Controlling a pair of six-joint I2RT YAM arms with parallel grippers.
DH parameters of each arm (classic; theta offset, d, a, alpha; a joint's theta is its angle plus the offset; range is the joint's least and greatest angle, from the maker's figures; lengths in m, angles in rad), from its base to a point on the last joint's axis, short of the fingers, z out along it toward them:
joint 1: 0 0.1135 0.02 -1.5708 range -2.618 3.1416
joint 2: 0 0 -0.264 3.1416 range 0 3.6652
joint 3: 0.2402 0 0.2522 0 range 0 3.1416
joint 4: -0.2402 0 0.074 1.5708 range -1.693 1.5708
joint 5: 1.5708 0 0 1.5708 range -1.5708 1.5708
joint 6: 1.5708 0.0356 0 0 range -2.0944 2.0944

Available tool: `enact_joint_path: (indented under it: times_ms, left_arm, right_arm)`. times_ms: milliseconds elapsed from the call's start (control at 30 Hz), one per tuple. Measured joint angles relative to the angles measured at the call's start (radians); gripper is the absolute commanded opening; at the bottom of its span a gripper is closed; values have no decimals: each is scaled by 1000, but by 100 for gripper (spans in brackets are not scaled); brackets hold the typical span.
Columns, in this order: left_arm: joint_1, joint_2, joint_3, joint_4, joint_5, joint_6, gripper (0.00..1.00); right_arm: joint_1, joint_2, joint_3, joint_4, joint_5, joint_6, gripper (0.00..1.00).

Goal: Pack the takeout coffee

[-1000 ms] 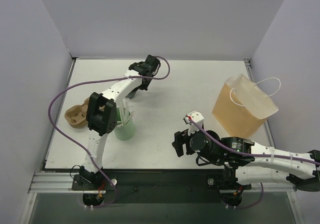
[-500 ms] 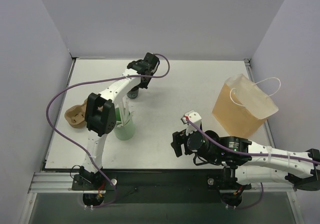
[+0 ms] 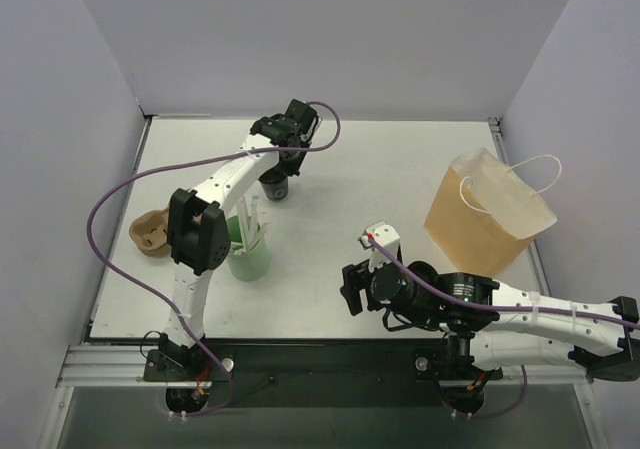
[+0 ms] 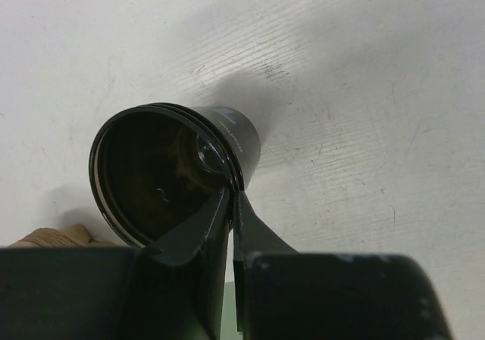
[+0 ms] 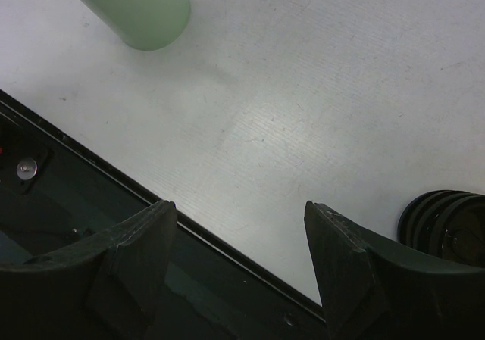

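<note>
The takeout coffee is a small black paper cup (image 3: 275, 187), dark inside, at the back left of the table. My left gripper (image 3: 278, 172) is shut on its rim. In the left wrist view the cup (image 4: 151, 177) fills the middle, and my gripper (image 4: 231, 193) pinches the rim with one finger inside and one outside. I cannot tell whether the cup rests on the table. My right gripper (image 3: 350, 287) is open and empty near the table's front edge. In the right wrist view it (image 5: 241, 207) hangs over that edge.
A brown paper bag (image 3: 488, 212) with white handles stands at the right. A green cup (image 3: 249, 256) holding white sticks stands at the front left, also seen in the right wrist view (image 5: 136, 3). A brown moulded holder (image 3: 150, 231) lies at the left edge.
My left wrist has risen slightly, and the black cup now shows more clearly beside the arm. My right gripper has crept a little to the left.
</note>
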State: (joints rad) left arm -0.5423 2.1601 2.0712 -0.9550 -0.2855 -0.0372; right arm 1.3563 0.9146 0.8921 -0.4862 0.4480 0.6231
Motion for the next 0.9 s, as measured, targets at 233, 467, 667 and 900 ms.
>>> enact_joint_path:
  times_ms: [233, 467, 667, 900]
  left_arm:
    - [0, 0, 18, -29, 23, -4, 0]
    - [0, 0, 37, -50, 32, 0, 0]
    - [0, 0, 55, -54, 9, 6, 20]
    - [-7, 0, 58, -60, 2, 23, 0]
  right_arm:
    - [0, 0, 0, 0, -6, 1, 69]
    - [0, -4, 0, 0, -10, 1, 69]
    - [0, -9, 0, 0, -11, 1, 69]
    - [0, -9, 0, 0, -11, 1, 69]
